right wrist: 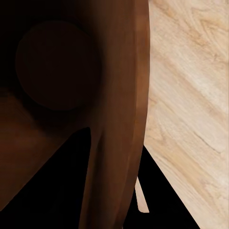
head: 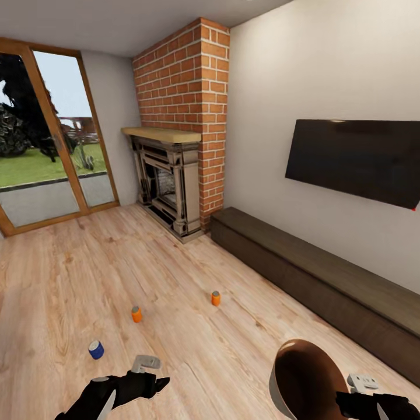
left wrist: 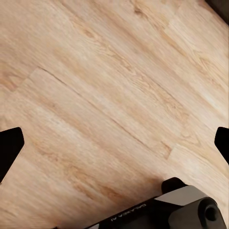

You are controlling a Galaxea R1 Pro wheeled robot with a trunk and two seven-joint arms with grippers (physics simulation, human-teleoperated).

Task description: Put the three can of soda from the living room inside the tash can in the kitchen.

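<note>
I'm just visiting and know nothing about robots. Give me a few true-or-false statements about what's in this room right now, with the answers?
1. Three small drink cans stand on the wood plank floor. True: the blue can and two orange cans.
2. The left gripper holds a can. False: it is open and empty above the floor.
3. The copper-brown-lined round bin is at the right gripper. True.
4. The black wall-mounted TV hangs above the brick fireplace column. False: it hangs beside it, over a long dark bench.
</note>
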